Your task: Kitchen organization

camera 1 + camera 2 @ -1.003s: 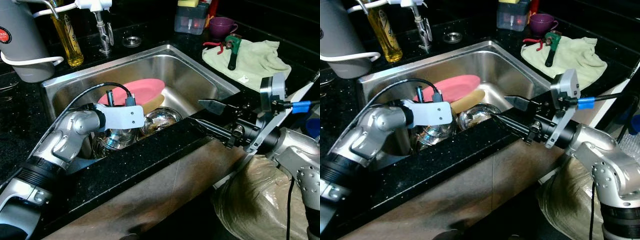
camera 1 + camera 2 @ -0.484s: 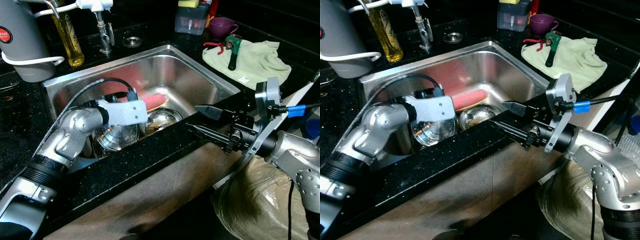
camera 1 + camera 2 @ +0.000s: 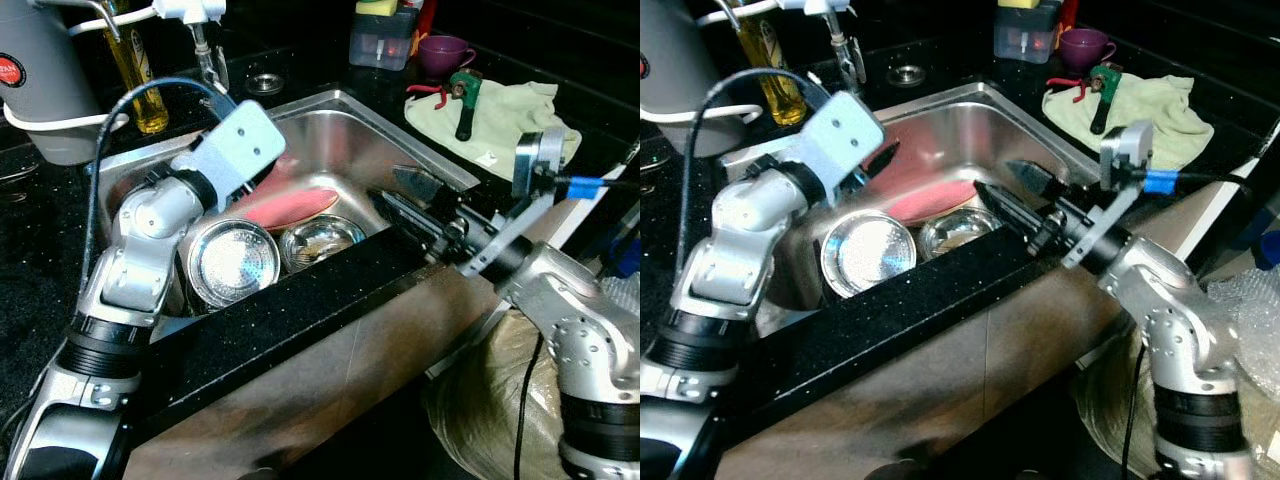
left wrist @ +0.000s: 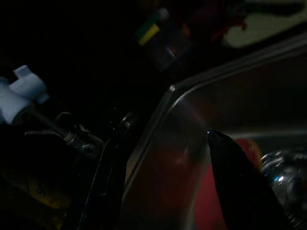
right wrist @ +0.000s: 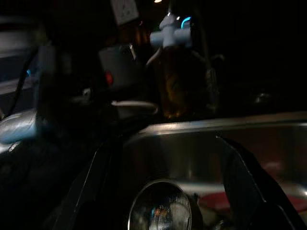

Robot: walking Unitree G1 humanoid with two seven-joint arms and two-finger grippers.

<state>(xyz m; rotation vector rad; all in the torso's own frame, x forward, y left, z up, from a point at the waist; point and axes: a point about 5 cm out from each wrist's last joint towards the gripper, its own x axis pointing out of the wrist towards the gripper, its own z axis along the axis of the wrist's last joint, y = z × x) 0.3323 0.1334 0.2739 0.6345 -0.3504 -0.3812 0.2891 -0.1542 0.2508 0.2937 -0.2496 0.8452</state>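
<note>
Below, a steel sink (image 3: 440,165) set in a black counter (image 3: 300,300) holds two steel bowls side by side: a larger bowl (image 3: 233,262) with its bright inside facing up and a smaller bowl (image 3: 320,240) touching it on the right. Behind both lies a pink plate (image 3: 290,205), tilted against the far part of the basin. Left gripper (image 3: 878,160) hangs above the plate, raised over the sink's back-left corner; its two black fingers stand well apart with nothing between them, as the left wrist view confirms, where one finger (image 4: 240,187) shows against the sink wall. Right gripper (image 3: 405,200) reaches in over the sink's right rim, well above and to the right of the smaller bowl; its fingers are also spread wide and hold nothing, and the right wrist view looks between them at the larger bowl (image 5: 160,208).

On the counter behind the sink stand a tap (image 3: 205,55), a bottle of yellow liquid (image 3: 135,75) and a grey jug (image 3: 45,85) with a white cord around it. To the right rear lie a pale green cloth (image 3: 510,120) bearing a green-handled tool (image 3: 465,100), a purple cup (image 3: 445,50) and a clear box with a sponge on top (image 3: 382,35). Below the right arm sits a plastic-wrapped bundle (image 3: 490,400)
</note>
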